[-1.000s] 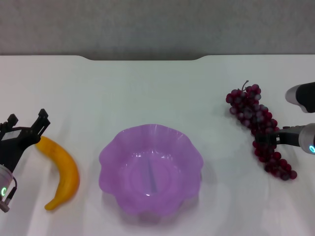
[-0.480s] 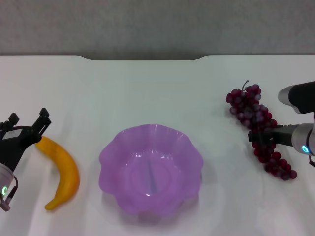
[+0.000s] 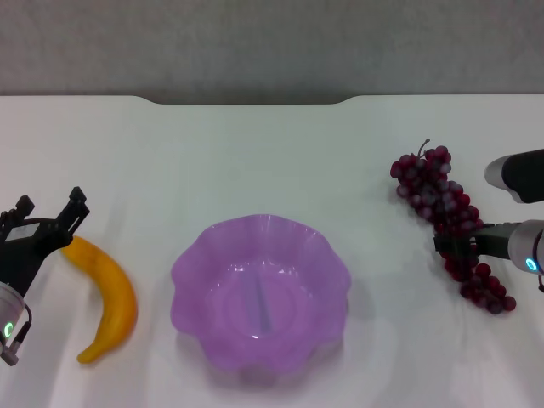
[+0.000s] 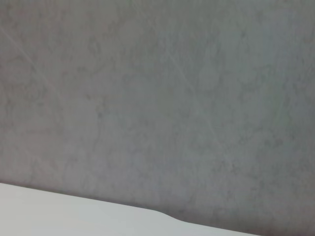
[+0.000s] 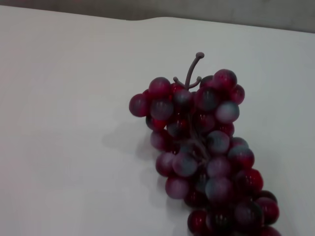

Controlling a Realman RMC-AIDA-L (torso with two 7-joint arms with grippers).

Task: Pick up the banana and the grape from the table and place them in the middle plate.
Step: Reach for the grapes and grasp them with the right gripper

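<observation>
The yellow-orange banana [image 3: 112,299] lies on the white table [image 3: 255,161] at the left. My left gripper [image 3: 48,206] is open, raised well over the table, at the banana's far end, with nothing in it. The dark red grape bunch [image 3: 442,204] lies at the right and also shows in the right wrist view [image 5: 202,152], stem pointing away. My right gripper [image 3: 457,246] sits over the middle of the bunch, right against the grapes. The purple scalloped middle plate [image 3: 195,263] stands empty between the two fruits.
The table's notched far edge [image 3: 246,102] runs along a grey wall. The left wrist view shows only that wall [image 4: 157,98] and a strip of the table [image 4: 49,211].
My right gripper has shifted a little to the left along the grape bunch and then slightly toward me. The grapes, banana, plate and left arm have not moved.
</observation>
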